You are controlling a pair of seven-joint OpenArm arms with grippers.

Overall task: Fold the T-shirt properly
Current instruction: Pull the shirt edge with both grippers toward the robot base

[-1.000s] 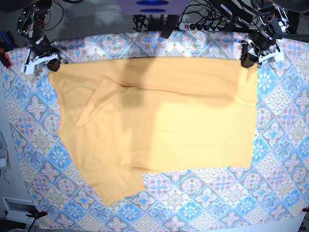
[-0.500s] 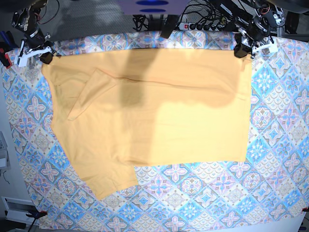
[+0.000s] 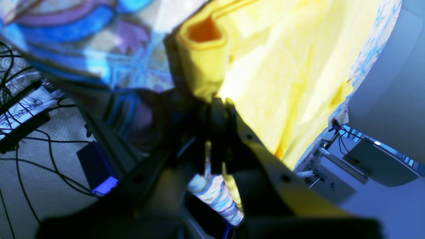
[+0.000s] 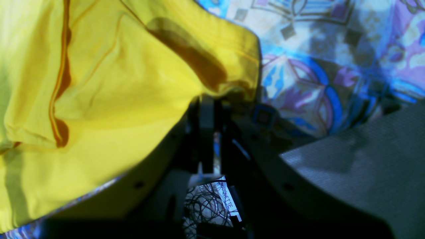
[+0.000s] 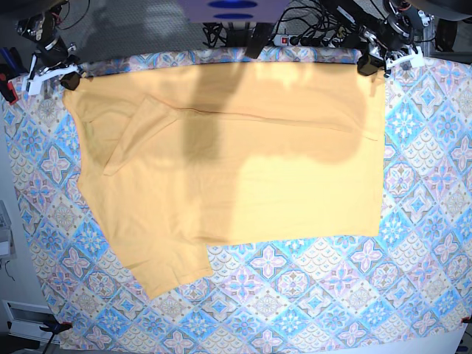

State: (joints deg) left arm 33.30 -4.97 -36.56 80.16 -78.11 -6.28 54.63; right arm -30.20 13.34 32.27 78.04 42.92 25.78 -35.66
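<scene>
The yellow-orange T-shirt (image 5: 236, 169) lies spread across the patterned tablecloth (image 5: 310, 302), plain side up, with one sleeve folded in at the upper left and another sticking out at the lower left. My left gripper (image 5: 366, 66) is shut on the T-shirt's far right corner; the left wrist view shows its jaws pinching yellow cloth (image 3: 265, 66). My right gripper (image 5: 68, 80) is shut on the T-shirt's far left corner, and yellow cloth (image 4: 99, 99) hangs from its closed jaws in the right wrist view. No lettering shows on the T-shirt.
Cables and a power strip (image 5: 310, 37) lie behind the table's far edge. A grey floor (image 4: 348, 172) shows beyond that edge in the right wrist view. White equipment (image 3: 391, 83) stands beside the table.
Both grippers have pulled the T-shirt's top edge toward the far edge of the table. The whole T-shirt has slid that way, and its upper part now lies flatter.
</scene>
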